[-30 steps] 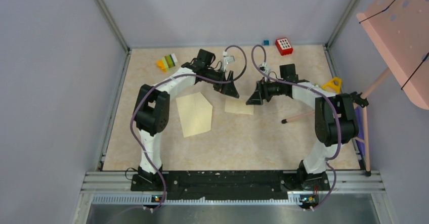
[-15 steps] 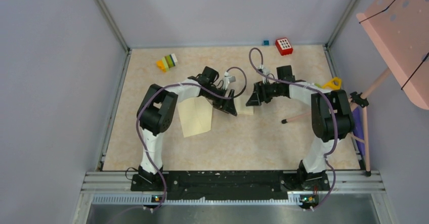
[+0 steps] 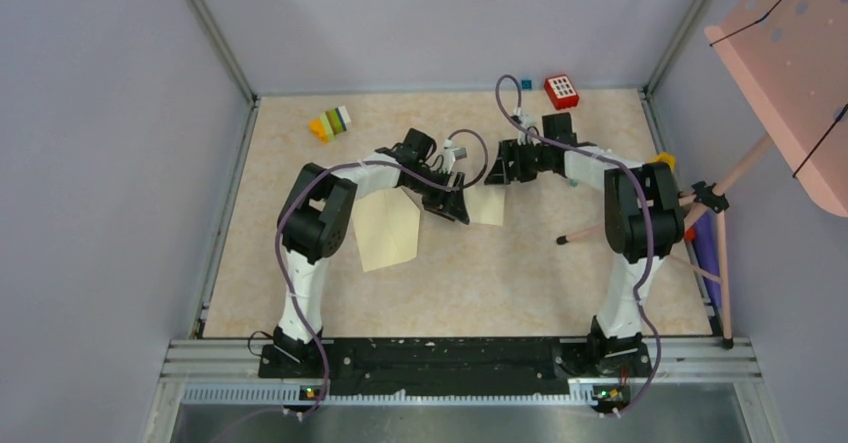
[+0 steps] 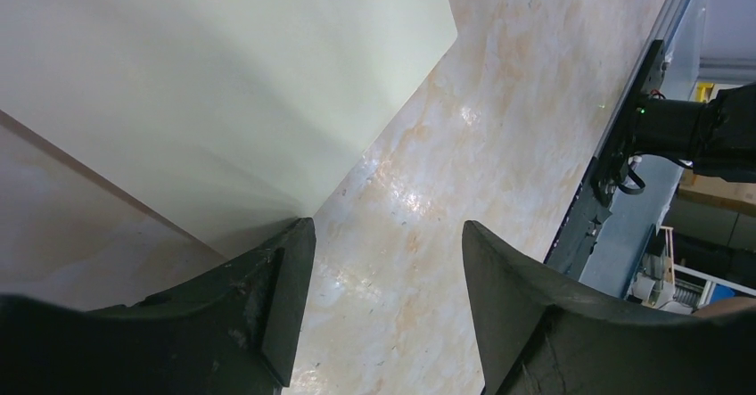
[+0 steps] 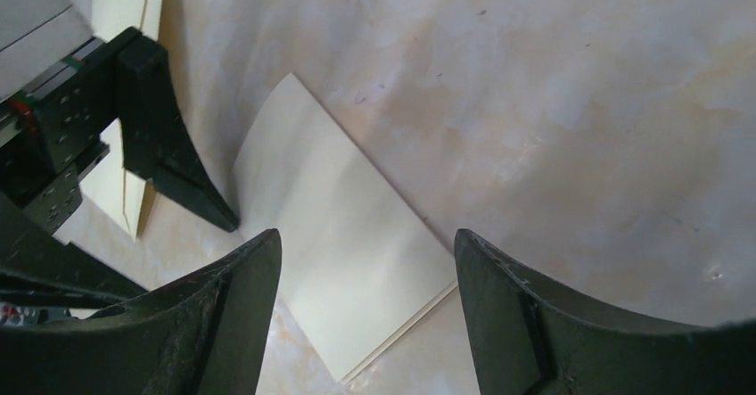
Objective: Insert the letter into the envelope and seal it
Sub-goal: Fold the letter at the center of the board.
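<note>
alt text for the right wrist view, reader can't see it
The open right gripper hovers over a folded cream letter lying flat on the marbled beige table. At left, a dark finger of the left arm points its tip at the letter's edge, with the cream envelope behind it.

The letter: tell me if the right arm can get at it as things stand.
Probably yes. The right hand hovers open right over the letter, with nothing lying on it. Only the left hand sits close by one edge, which may hamper a grasp.
</note>
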Motion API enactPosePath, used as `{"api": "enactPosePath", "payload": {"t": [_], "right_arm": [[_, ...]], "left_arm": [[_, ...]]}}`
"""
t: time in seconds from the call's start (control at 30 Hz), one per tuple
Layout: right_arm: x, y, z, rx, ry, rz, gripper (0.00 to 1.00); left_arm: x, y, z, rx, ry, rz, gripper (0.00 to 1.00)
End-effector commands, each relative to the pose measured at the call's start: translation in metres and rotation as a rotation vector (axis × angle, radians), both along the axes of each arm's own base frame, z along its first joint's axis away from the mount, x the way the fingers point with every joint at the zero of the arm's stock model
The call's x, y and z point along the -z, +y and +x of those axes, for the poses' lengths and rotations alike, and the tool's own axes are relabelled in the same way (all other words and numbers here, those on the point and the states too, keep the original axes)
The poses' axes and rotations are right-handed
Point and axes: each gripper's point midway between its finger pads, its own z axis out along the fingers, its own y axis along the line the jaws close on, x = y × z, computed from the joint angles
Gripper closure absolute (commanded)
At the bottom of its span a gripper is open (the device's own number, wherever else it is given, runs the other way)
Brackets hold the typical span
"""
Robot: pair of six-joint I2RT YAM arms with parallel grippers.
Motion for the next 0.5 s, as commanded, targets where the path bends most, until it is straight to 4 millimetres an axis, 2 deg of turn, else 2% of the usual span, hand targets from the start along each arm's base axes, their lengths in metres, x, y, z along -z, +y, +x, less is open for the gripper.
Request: {"api": "enactPosePath", "payload": {"t": [0.0, 0.13, 0.23, 0.47], "right_arm": [[0.012, -0.006, 0.023, 0.079, 0.023, -0.026, 0.30], [0.026, -0.010, 0.025, 0.096, 0.045, -0.053, 0.30], [0.030, -0.010, 0.022, 0.081, 0.063, -0.060, 0.30], [0.031, 0.000, -0.005, -0.071, 0.167, -0.025, 0.32]], "left_arm": [[0.027, 0.008, 0.007, -0.041, -0.013, 0.090, 0.33], [0.030, 0.012, 0.009, -0.056, -0.025, 0.119, 0.36], [0.031, 0.015, 0.013, -0.070, -0.036, 0.145, 0.39], [0.039, 0.022, 0.023, -0.117, -0.056, 0.217, 0.41]]}}
